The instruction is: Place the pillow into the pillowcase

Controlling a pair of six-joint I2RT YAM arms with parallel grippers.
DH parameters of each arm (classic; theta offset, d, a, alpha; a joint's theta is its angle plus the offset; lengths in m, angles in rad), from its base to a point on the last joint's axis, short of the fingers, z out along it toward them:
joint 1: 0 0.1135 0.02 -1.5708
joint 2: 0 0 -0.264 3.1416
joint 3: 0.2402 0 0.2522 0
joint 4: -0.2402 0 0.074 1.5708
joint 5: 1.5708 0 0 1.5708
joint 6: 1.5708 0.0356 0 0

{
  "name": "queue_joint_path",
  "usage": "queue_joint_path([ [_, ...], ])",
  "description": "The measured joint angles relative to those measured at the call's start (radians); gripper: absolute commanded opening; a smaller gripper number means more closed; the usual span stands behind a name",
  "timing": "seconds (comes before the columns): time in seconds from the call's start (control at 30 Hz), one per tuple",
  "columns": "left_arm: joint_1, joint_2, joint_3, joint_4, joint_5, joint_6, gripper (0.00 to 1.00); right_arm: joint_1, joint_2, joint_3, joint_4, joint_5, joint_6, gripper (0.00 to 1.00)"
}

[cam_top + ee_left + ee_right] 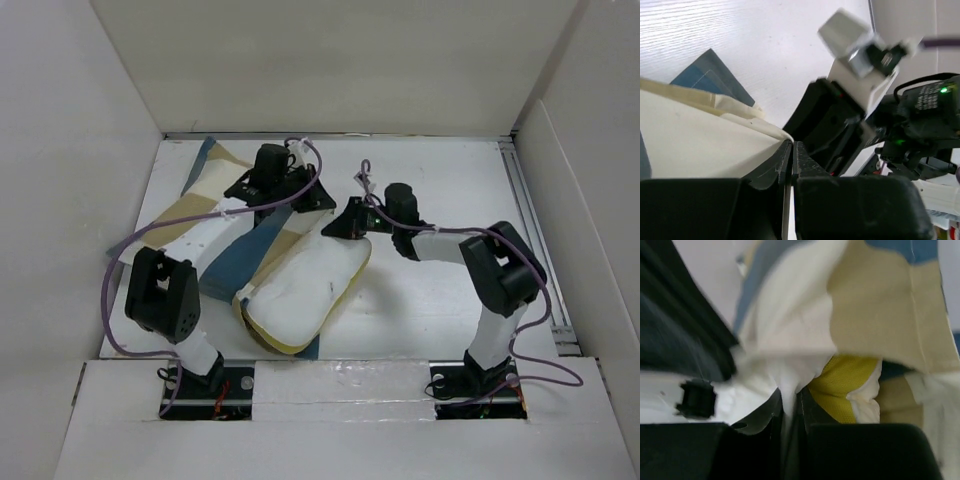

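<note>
White table (440,300), mid-span: pillow (305,290) lies over pillowcase (215,225). Right gripper (790,392) pinches pillow's white corner; left gripper (790,144) clamps pillowcase edge. Pillowcase runs far-left. Plain white walls (330,60) enclose.

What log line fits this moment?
left tool: shut on pillowcase edge | right tool: shut on pillow corner | pillow: mostly bare, atop pillowcase
</note>
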Motion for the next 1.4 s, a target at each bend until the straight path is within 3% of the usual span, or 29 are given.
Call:
queue_joint_path([
  [0.27, -0.193, -0.221, -0.013, -0.009, -0.045, -0.018, 0.0, -0.027, -0.174, -0.018, 0.252, 0.201, 0.249, 0.0],
  [0.43, -0.28, -0.327, -0.02, -0.011, -0.061, -0.021, 0.0, -0.025, -0.284, -0.051, 0.257, 0.318, 0.246, 0.0],
  [0.53, -0.278, -0.348, -0.018, -0.08, -0.202, -0.003, 0.0, -0.008, -0.283, -0.051, 0.237, 0.358, 0.206, 0.0],
  [0.63, -0.274, -0.342, -0.016, -0.193, -0.374, 0.019, 0.43, 0.024, -0.242, -0.061, 0.234, 0.385, 0.179, 0.0],
  [0.8, -0.273, -0.351, -0.092, -0.234, -0.502, 0.011, 1.0, 0.118, -0.122, -0.055, 0.209, 0.425, 0.143, 0.0],
  [0.83, -0.276, -0.353, -0.122, -0.241, -0.531, 0.004, 1.0, 0.133, -0.109, -0.05, 0.198, 0.43, 0.136, 0.04],
  [0.87, -0.28, -0.356, -0.155, -0.252, -0.572, -0.013, 1.0, 0.156, -0.093, -0.038, 0.17, 0.44, 0.124, 0.17],
  [0.9, -0.283, -0.357, -0.186, -0.267, -0.604, -0.026, 1.0, 0.179, -0.083, -0.024, 0.143, 0.449, 0.107, 0.58],
  [0.93, -0.284, -0.362, -0.226, -0.271, -0.623, -0.053, 1.0, 0.201, -0.079, -0.011, 0.112, 0.46, 0.089, 0.85],
  [0.97, -0.292, -0.38, -0.264, -0.28, -0.637, -0.072, 1.0, 0.218, -0.077, -0.008, 0.085, 0.463, 0.072, 1.0],
  [1.17, -0.347, -0.534, -0.423, -0.259, -0.629, -0.18, 1.0, 0.279, -0.175, -0.098, 0.03, 0.466, 0.024, 1.0],
  [1.3, -0.375, -0.565, -0.448, -0.172, -0.592, -0.225, 1.0, 0.287, -0.323, -0.14, -0.08, 0.622, -0.04, 1.0],
  [1.4, -0.359, -0.558, -0.458, -0.175, -0.66, -0.24, 1.0, 0.248, -0.32, -0.097, -0.165, 0.705, -0.074, 1.0],
])
